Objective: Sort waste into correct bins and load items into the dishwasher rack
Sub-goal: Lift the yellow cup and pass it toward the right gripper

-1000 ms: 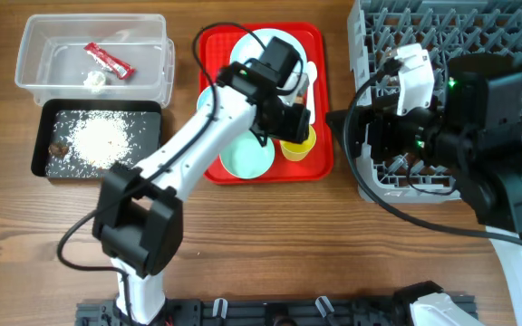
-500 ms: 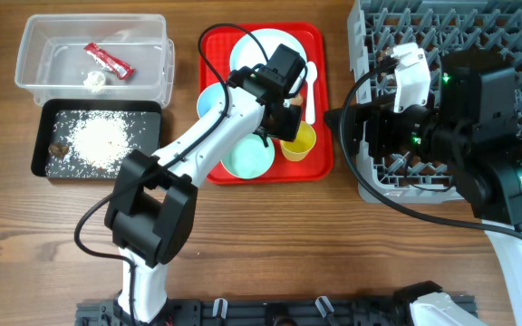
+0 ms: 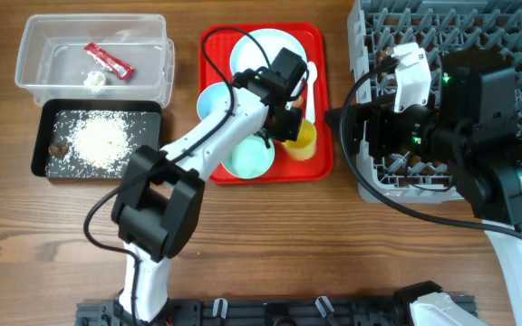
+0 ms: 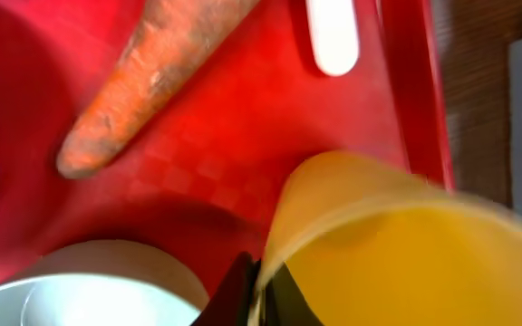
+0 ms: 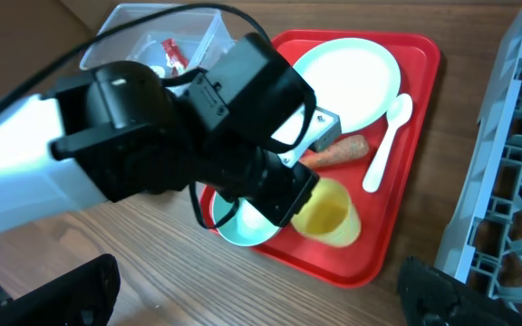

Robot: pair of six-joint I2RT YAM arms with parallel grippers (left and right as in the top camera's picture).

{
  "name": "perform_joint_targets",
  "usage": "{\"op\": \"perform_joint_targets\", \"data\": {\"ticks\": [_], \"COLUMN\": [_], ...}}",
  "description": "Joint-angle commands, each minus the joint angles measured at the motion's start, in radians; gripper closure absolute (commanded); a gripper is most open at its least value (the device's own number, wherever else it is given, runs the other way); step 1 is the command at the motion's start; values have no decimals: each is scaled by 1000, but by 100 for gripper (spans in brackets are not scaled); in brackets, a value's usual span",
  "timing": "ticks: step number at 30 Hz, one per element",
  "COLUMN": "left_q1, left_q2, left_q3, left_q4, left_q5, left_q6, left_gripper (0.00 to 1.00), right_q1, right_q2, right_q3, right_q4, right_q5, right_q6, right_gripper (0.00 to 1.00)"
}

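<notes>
The grey dishwasher rack (image 3: pixel 397 23) sits right of the red serving tray (image 3: pixel 220 41), and the clear tub (image 3: pixel 57 72) and black tray (image 3: pixel 43 145) sit left of it. Just off the tray's right edge, the right gripper (image 3: pixel 344 136) has its fingers spread wide, grasping nothing. At the tray's front right corner, the left gripper (image 4: pixel 256 290) has its fingers clenched on the rim of the small yellow cup (image 3: pixel 302 140), just in front of the carrot (image 5: pixel 338 151).

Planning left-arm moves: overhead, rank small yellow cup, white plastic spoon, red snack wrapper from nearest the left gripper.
1. Small yellow cup, held by left gripper.
2. White plastic spoon, red tray's right side.
3. Red snack wrapper, far-left clear tub.
</notes>
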Motion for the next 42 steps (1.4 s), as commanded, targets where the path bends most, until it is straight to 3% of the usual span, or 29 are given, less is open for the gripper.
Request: {"op": "perform_joint_targets", "data": {"ticks": [1, 4, 7, 17, 20, 28, 42], "left_q1": [4, 37, 105, 473, 523, 535, 519], "left_q2": [10, -7, -47, -154, -154, -167, -172], "left_q3": [-11, -10, -8, -8, -8, -8, -8], "left_q4": [3, 1, -3, 40, 40, 12, 12], "left_q5": [-3, 57, 227, 1228, 1438, 1460, 1460], "left_q6": [-46, -68, -68, -25, 34, 39, 39], "left_gripper": [96, 96, 96, 96, 96, 96, 96], "right_q1": [5, 5, 5, 5, 5, 5, 5], "right_q2": [6, 6, 6, 23, 56, 232, 376], "right_q3": [18, 18, 18, 18, 18, 18, 18], "right_q4": [-2, 4, 21, 215, 275, 462, 515], "right_q5": [14, 14, 14, -169, -225, -577, -646], "right_q6": [11, 14, 28, -16, -19, -107, -146], "right_gripper": [0, 0, 1, 0, 0, 0, 2]}}
